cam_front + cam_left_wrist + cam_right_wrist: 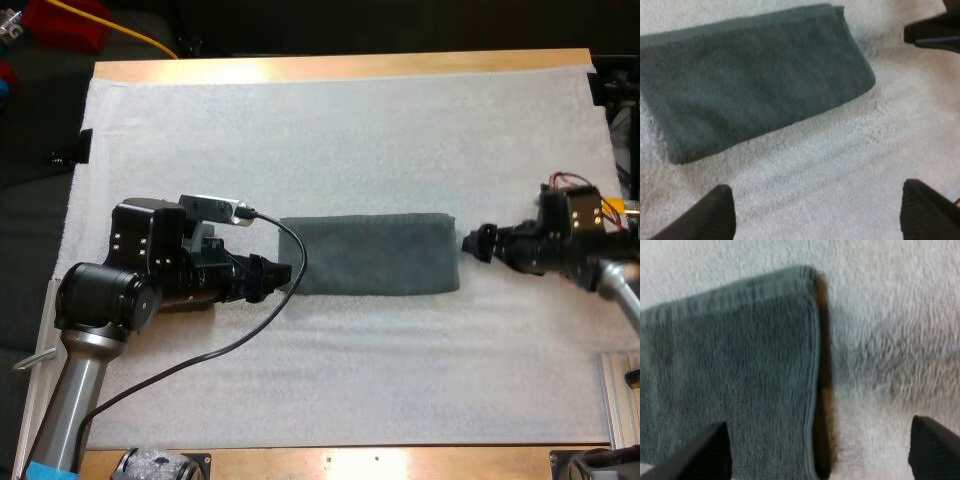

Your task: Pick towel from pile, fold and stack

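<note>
Lying flat mid-mat is the towel [368, 254]: dark grey-green, folded into a long strip w/ its long sides running left-right across the white mat [350, 130]. Edges look neat, no crumpling (can't tell how many layers).

The left gripper [290, 275] sits high at the towel's left end, tips right at the short edge in the high view, but not touching it. In the left wrist view its fingers [717, 212] stand wide apart w/ bare mat btwn them. The towel [750, 80] lies beyond the tips, not gripped. The right gripper [935, 32] shows there near the towel's other end.

In the high view the right gripper [468, 242] is just beside the towel's right short edge, pointing left. The right wrist view has its fingers [935, 447] spread wide too. The towel [730, 375] ends btwn them, w/ one finger over the cloth, the other over bare mat, and nothing held.

The wooden table [340, 68] shows as a strip along the mat's far side.
</note>
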